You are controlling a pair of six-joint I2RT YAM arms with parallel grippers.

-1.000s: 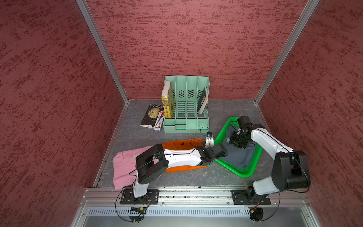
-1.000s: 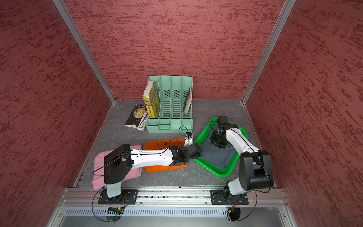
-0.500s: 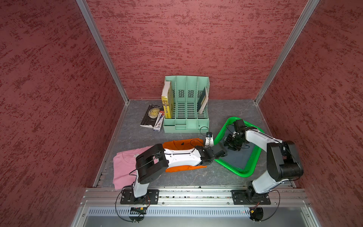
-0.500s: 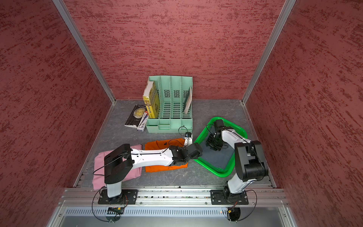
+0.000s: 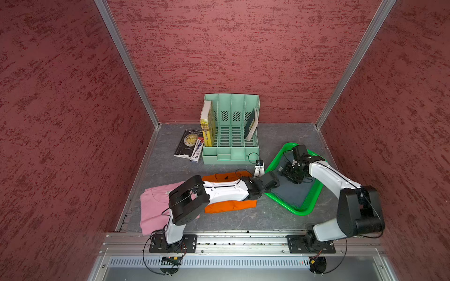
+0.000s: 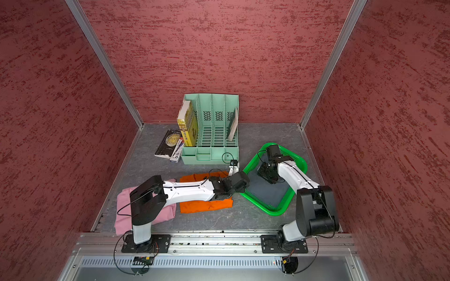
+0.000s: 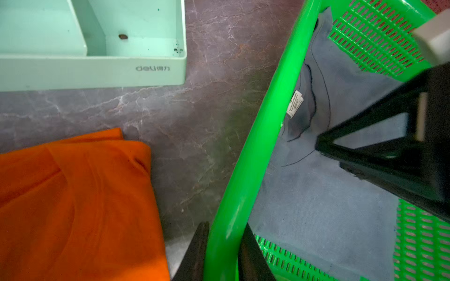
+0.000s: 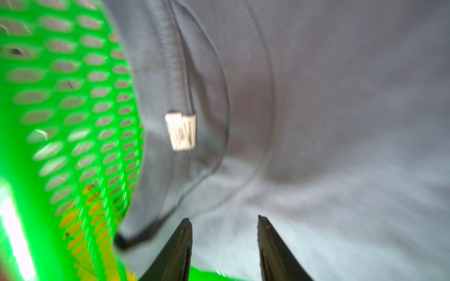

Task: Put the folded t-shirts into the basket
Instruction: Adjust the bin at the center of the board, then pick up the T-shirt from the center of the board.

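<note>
The green basket stands at the right, and the slate grey t-shirt lies flat inside it. My left gripper is shut on the basket's near-left rim, one finger on each side. My right gripper hovers low over the grey t-shirt by its collar label, open, with nothing between the fingers. The orange t-shirt lies on the table under my left arm. The pink t-shirt lies at the front left.
A mint-green file organizer with upright books stands at the back. A black book and a pen pack lie to its left. The small white piece with a black cable between organizer and basket is my left wrist camera. Red walls close in three sides.
My right gripper's jaws have spread apart over the grey t-shirt, and it has shifted slightly toward the basket's left side. The left arm and the basket have shifted slightly toward the back.
</note>
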